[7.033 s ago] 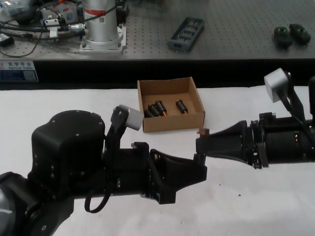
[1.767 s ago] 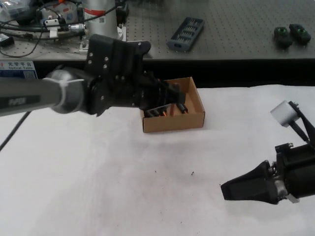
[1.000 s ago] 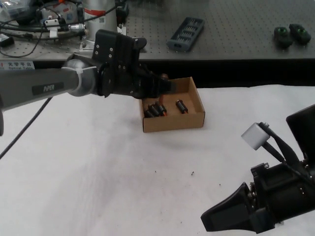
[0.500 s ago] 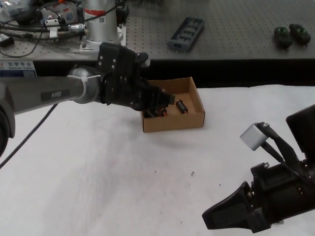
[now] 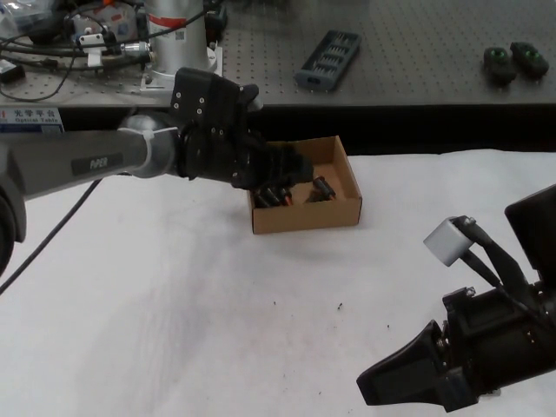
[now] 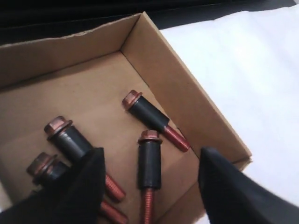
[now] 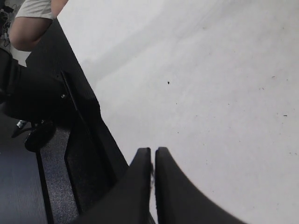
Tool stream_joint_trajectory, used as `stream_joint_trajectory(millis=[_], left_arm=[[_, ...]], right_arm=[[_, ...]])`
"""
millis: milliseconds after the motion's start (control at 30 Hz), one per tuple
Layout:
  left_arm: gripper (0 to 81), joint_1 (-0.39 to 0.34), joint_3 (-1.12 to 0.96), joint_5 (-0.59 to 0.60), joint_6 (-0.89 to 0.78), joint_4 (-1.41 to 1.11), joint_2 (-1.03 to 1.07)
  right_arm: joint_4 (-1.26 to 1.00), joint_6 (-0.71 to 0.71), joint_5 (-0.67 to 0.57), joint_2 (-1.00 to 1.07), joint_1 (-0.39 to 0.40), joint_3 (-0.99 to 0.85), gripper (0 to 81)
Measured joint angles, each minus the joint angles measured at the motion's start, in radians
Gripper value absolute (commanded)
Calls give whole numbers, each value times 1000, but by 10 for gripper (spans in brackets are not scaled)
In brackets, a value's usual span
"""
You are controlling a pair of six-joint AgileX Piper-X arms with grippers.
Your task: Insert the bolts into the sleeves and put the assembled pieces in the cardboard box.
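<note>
Left claw [image 6: 152, 155] has slid further in over the box [image 5: 304, 217] in the last half-second, fingers spread wide and gripping nothing. Five sleeved bolts [image 6: 149, 161] lie on the box floor, one right between the fingers. Right claw [image 7: 153, 152] is pinched shut, low over the speckled white cloth [image 5: 174, 304]. Behind it runs a dark perforated bench [image 5: 417, 52] carrying a metal post [image 5: 178, 39].

In the high view the black left gripper [image 5: 291, 169] covers the left part of the open brown cardboard box [image 5: 308, 217], so not all the copper-red bolts in black sleeves [image 5: 320, 187] inside can be counted. In the left wrist view its black fingers [image 6: 79, 186] hide parts of two sleeved bolts [image 6: 65, 137], and the picture's edge cuts off the tip of a third bolt [image 6: 148, 161].
</note>
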Motion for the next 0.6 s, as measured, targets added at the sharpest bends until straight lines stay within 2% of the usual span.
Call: stream_joint_trajectory(millis=[200, 400, 467, 567, 600], left_arm=[[282, 0, 0, 28, -4, 36, -99], [175, 0, 8, -36, 147, 189, -251], [161, 0, 42, -63, 177, 218, -346], [139, 0, 203, -84, 194, 199, -518], [131, 0, 211, -88, 198, 199, -518]], right_arm=[[-20, 0, 3, 0, 0, 0, 43], [-174, 0, 94, -32, -35, 0, 43], [-223, 0, 131, -46, -49, 0, 43], [-375, 0, 186, -112, -94, 0, 43], [-402, 0, 200, -127, -103, 0, 43]])
